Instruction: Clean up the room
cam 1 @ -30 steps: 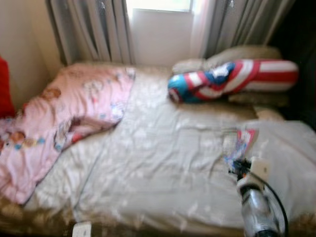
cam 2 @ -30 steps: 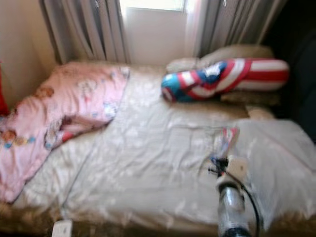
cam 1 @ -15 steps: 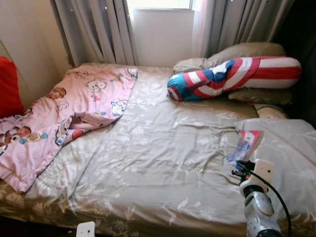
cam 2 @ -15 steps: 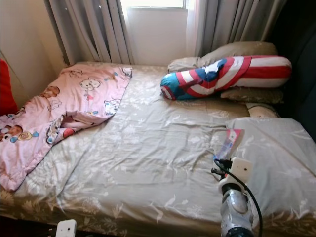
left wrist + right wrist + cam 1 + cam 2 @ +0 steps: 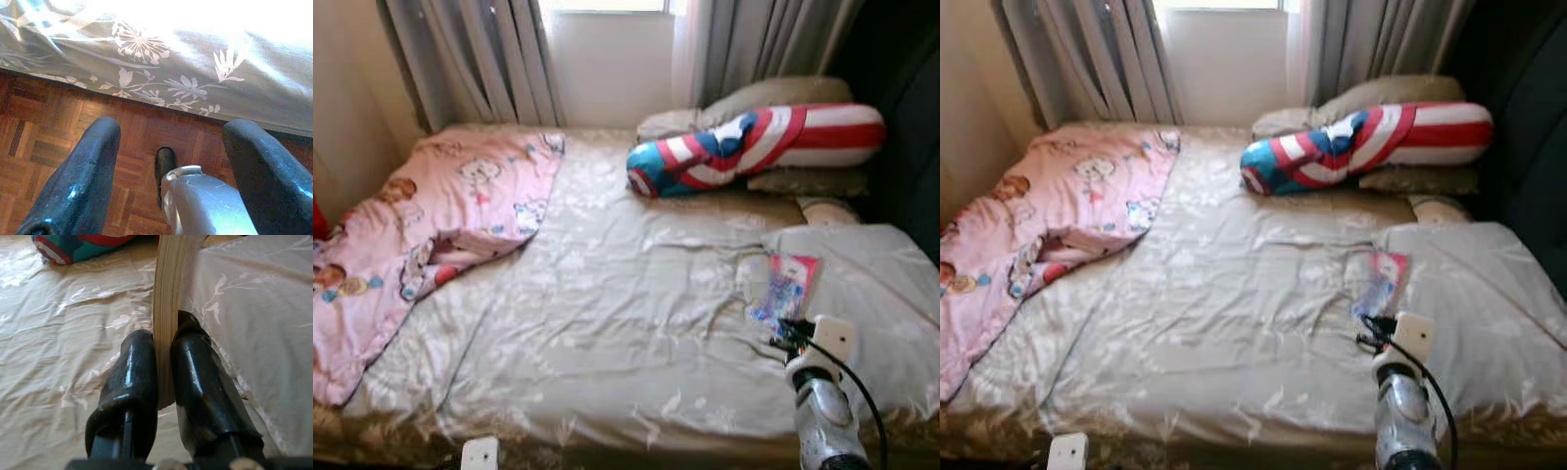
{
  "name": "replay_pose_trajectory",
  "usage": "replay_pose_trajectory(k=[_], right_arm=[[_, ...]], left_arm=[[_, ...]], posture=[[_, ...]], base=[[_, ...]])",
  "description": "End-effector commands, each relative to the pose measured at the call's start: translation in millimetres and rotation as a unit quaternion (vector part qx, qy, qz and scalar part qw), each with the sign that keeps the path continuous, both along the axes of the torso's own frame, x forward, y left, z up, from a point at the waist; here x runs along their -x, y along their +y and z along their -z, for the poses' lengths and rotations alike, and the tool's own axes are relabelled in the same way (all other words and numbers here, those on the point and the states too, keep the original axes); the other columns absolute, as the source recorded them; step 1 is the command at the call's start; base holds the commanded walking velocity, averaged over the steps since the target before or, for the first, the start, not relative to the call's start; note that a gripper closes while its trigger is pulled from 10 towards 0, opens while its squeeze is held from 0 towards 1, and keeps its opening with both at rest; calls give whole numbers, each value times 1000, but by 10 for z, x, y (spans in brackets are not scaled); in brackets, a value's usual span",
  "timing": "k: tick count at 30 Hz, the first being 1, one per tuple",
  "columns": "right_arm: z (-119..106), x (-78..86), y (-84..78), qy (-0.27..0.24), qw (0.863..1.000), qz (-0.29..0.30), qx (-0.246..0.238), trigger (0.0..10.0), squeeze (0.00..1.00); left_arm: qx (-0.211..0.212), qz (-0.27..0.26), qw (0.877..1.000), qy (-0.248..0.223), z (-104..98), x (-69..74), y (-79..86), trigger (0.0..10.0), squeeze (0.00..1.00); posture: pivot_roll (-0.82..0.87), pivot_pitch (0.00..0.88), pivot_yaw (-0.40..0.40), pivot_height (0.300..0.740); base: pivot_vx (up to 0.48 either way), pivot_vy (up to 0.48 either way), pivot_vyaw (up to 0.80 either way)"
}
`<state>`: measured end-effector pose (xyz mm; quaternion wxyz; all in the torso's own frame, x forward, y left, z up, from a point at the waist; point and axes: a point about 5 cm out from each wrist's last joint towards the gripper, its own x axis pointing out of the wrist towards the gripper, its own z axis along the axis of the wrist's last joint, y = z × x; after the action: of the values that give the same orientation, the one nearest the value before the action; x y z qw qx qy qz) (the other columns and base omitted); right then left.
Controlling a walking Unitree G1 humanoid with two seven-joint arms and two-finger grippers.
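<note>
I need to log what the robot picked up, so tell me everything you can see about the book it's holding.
The book is thin, with a glossy cover in pink, red and blue; its print is too blurred to read. The right wrist view shows cream page edges. It stands on edge, tilted, over the grey floral bedsheet beside a grey pillow. The right gripper is clamped on its lower end, one black finger on each cover.

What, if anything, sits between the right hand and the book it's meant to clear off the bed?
Nothing visible. The right hand is already shut on the book, one black finger on each side of its page edge, holding it above the bedsheet beside the grey pillow.
</note>
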<state>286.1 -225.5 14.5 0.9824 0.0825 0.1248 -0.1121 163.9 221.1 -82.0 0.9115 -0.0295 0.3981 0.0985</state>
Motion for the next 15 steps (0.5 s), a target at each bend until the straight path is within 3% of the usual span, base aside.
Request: replay_pose_trajectory(k=[1, 11, 15], right_arm=[[-98, -73, 14, -22, 999, -12, 20, 10000, 0], [-92, -94, 82, -22, 1000, -11, 8, 10000, 0], [-90, -99, 95, -17, 1000, -16, 17, 10000, 0]], left_arm=[[1, -6, 1000, 16, 31, 61, 10, 10000, 0], [-1, -5, 1000, 27, 50, 122, 45, 10000, 0], [-2, -2, 1000, 30, 54, 135, 55, 10000, 0]], posture=[[-55, 0, -29, 740], [-52, 0, -22, 740], [-52, 0, -21, 740]], base=[[251, 0, 0], [280, 0, 0], [290, 0, -677]])
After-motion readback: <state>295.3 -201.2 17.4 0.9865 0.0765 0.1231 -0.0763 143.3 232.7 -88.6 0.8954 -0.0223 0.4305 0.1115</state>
